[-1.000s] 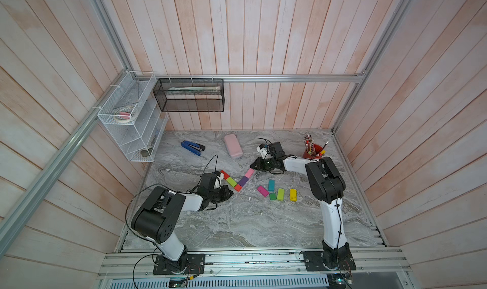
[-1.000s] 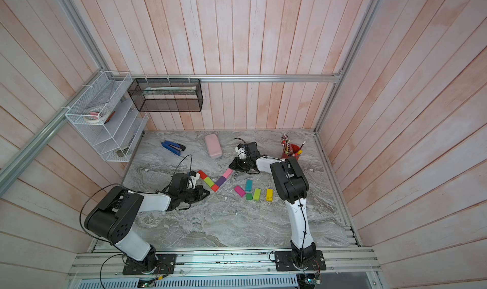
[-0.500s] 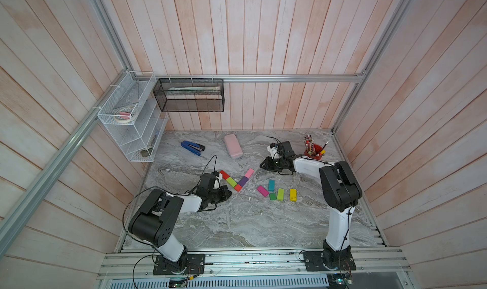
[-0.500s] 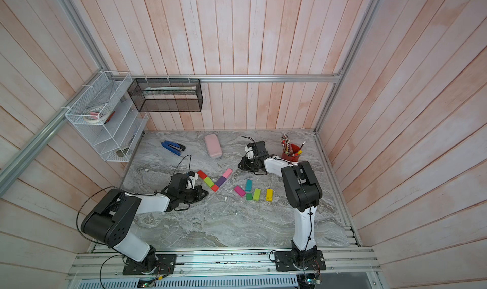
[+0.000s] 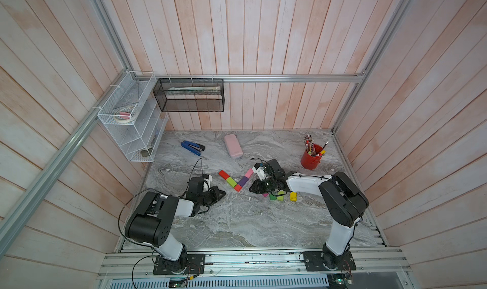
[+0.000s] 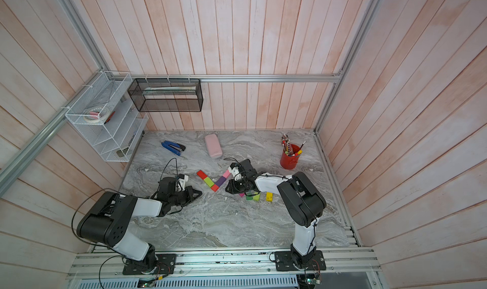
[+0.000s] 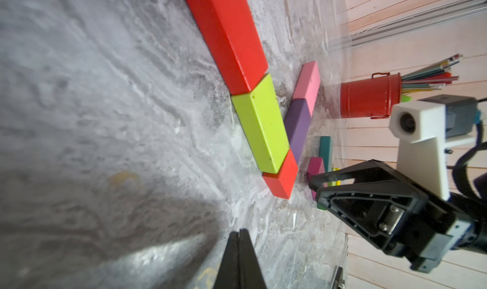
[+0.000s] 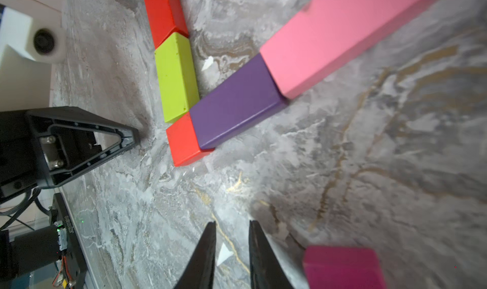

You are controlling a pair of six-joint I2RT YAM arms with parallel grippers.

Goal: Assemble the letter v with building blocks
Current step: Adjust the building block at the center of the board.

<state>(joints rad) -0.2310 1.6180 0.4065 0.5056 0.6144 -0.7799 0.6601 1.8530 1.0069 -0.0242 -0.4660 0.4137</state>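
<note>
In both top views the V lies mid-tabletop (image 5: pixel 237 229). The long red block (image 5: pixel 224 174) and the lime block (image 5: pixel 232 181) form one stroke, and the pink block (image 5: pixel 249 172) and the purple block (image 5: pixel 243 180) form the other. The red cube (image 5: pixel 238 187) sits at the tip where the strokes meet. All five lie flat and touch end to end.

The top views give the whole layout but hide part of the loose pile. The yellow block (image 5: pixel 293 196), a second lime block (image 5: pixel 281 195) and the green cube (image 5: pixel 272 197) show beside the right arm (image 5: pixel 305 183), which covers the rest. The right wrist view shows the magenta block (image 8: pixel 342 266) plainly. The teal block (image 7: pixel 326 149) shows only in the left wrist view, just beyond the magenta one.

The left jaws are pressed together on nothing, low over the tabletop. They point at the red cube, near it but apart. The right jaws stand slightly spread, with bare tabletop in the narrow gap between them. They grip nothing; the V's tip lies ahead of them, apart, and the magenta block lies just beside one jaw.

At the back stand the blue stapler (image 5: pixel 192 148), the pale pink case (image 5: pixel 233 149) and a red cup (image 5: pixel 310 160) of pencils.

A small printed label (image 8: pixel 69 224) shows on the left arm in the right wrist view, too small to read with certainty.
</note>
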